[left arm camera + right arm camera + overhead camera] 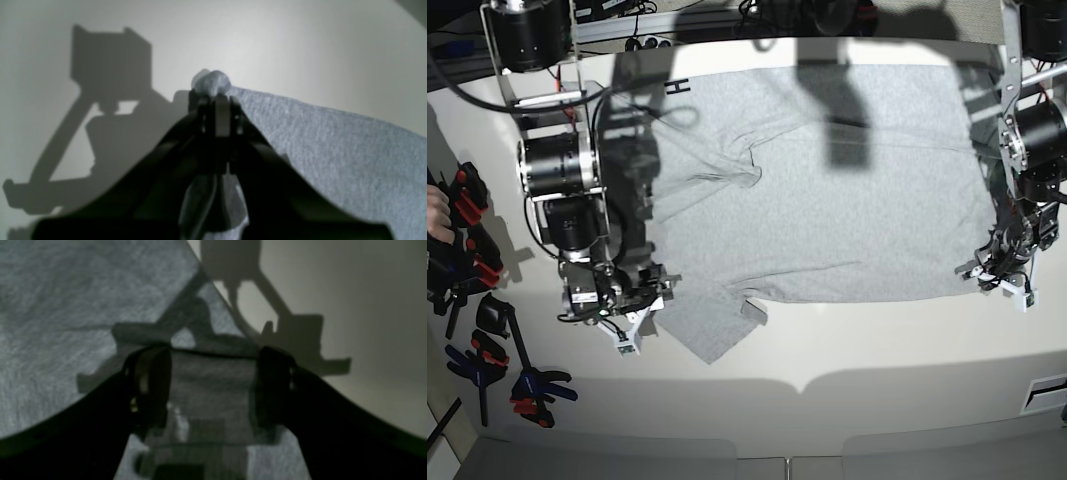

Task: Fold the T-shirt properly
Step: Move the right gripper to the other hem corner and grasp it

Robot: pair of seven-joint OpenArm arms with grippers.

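The light grey T-shirt [827, 200] lies spread on the white table [877, 350], plain side up, with a bit of black lettering [677, 87] at its far left edge. My left gripper [213, 91] is shut on a small bunch of the shirt's edge [211, 81]; in the base view it [989, 270] sits at the shirt's near right corner. My right gripper [211, 386] is open, fingers [150, 390] wide apart, with grey cloth [66, 306] under and between them. In the base view it [642, 300] is at the shirt's near left edge, by the sleeve [712, 335].
Several red, blue and black spring clamps [467, 250] lie along the left side of the table, more at the near left [527, 385]. Bare table [367, 306] lies beside the shirt. The table's front edge [827, 440] runs along the bottom.
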